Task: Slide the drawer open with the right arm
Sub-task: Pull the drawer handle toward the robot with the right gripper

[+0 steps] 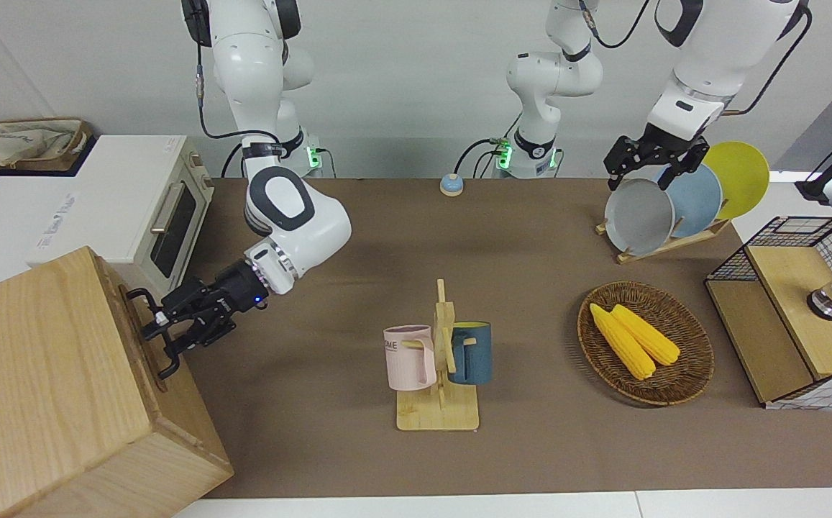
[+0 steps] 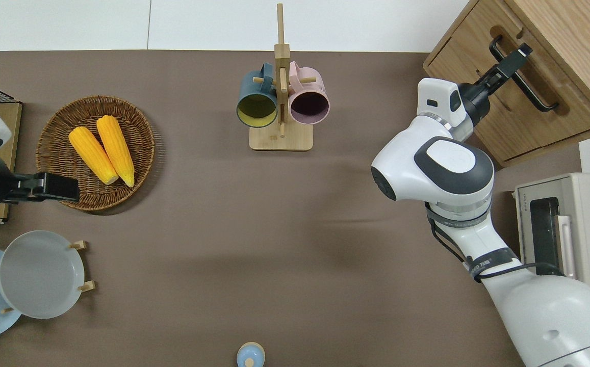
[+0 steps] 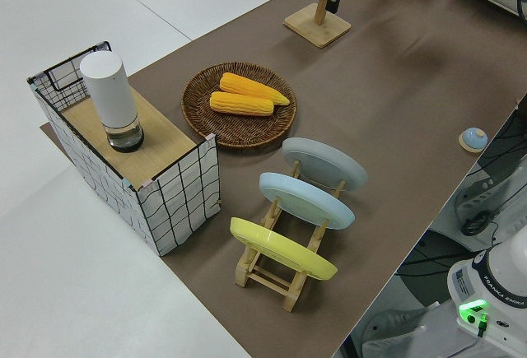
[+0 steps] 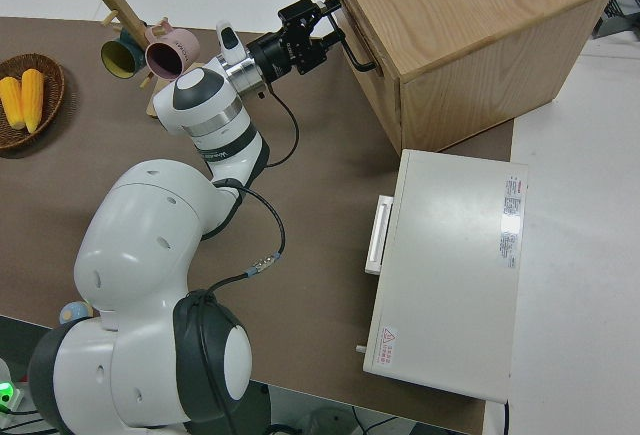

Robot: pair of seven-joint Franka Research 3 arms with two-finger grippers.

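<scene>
Right gripper (image 1: 159,334) open, fingers straddling black bar handle (image 2: 525,79) of drawer (image 2: 504,107), not yet clamped. Drawer shut in pale wooden box (image 1: 42,374) at right arm's end of table. Handle bar crosswise to gripper. Left arm parked.

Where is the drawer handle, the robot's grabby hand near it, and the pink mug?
drawer handle (image 2: 529,86), overhead view, on the middle of the black bar.
right gripper (image 1: 159,332), front view, between its fingertips at the handle.
pink mug (image 1: 410,357), front view, on its side wall.
</scene>
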